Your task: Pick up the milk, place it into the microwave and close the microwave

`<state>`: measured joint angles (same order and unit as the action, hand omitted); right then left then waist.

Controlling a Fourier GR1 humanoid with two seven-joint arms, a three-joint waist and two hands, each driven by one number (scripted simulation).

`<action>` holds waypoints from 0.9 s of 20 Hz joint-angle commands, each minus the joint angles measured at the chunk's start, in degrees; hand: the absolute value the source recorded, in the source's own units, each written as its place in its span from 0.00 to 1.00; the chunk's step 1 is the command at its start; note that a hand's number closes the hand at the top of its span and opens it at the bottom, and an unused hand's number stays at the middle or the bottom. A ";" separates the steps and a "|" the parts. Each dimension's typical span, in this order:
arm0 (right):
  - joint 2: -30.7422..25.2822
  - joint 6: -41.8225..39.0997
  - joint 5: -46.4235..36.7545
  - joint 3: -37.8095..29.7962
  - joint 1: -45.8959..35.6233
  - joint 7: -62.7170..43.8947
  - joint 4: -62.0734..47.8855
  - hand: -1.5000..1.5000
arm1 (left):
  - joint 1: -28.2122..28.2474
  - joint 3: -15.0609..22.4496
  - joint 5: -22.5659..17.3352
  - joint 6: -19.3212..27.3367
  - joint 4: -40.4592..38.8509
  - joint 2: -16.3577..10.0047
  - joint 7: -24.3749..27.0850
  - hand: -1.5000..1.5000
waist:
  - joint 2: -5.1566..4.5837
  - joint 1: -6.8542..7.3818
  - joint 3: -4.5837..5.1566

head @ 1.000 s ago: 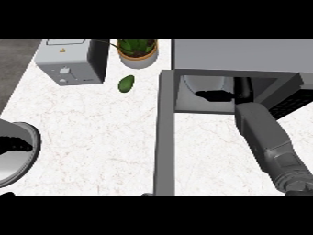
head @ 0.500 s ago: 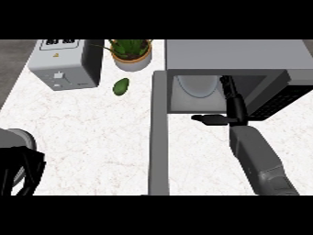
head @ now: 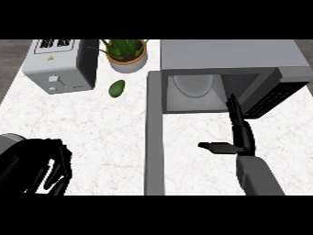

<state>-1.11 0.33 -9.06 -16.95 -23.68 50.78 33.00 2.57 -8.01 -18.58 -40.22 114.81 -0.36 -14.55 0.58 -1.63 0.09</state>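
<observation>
Before the open microwave my right hand hangs empty, fingers straight, thumb spread, while the milk, which I can't see, is probably a light, slick carton best taken across its middle.

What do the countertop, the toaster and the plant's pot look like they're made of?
The countertop looks like white marble or similar stone: faint grey veins run through it. The toaster looks like matt grey metal, though painted plastic is possible: even, dull shading. The pot looks like clay: pale grey-white below a tan-orange rim.
</observation>
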 commanded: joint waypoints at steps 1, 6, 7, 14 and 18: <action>0.94 -0.91 0.91 2.19 10.08 -2.48 11.98 0.00 | -2.78 3.90 5.12 2.59 -2.77 0.34 3.51 1.00 | 0.08 -0.71 0.07; 1.06 -4.30 1.93 5.93 20.94 -4.91 24.99 0.00 | -8.72 12.88 13.10 6.75 -7.17 0.35 5.43 1.00 | -0.09 -1.39 0.08; -1.17 -5.18 2.85 4.81 22.66 -5.60 26.78 0.00 | -9.82 12.72 14.72 4.66 -8.16 0.35 7.44 1.00 | -0.23 -0.90 0.05; -2.71 -10.35 5.70 6.38 36.11 -7.53 43.76 0.00 | -12.29 26.96 26.32 12.66 -22.88 0.36 14.26 1.00 | -0.49 -0.74 0.02; -3.68 -11.35 4.15 8.88 41.57 -9.66 52.76 0.00 | -15.70 33.03 28.43 21.10 -34.94 0.35 21.61 1.00 | -0.65 -0.68 0.03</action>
<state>-3.43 -9.35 -4.68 -9.42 12.28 42.67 77.60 -9.52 19.66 6.89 -24.49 90.05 -0.11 2.67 0.16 -2.32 0.14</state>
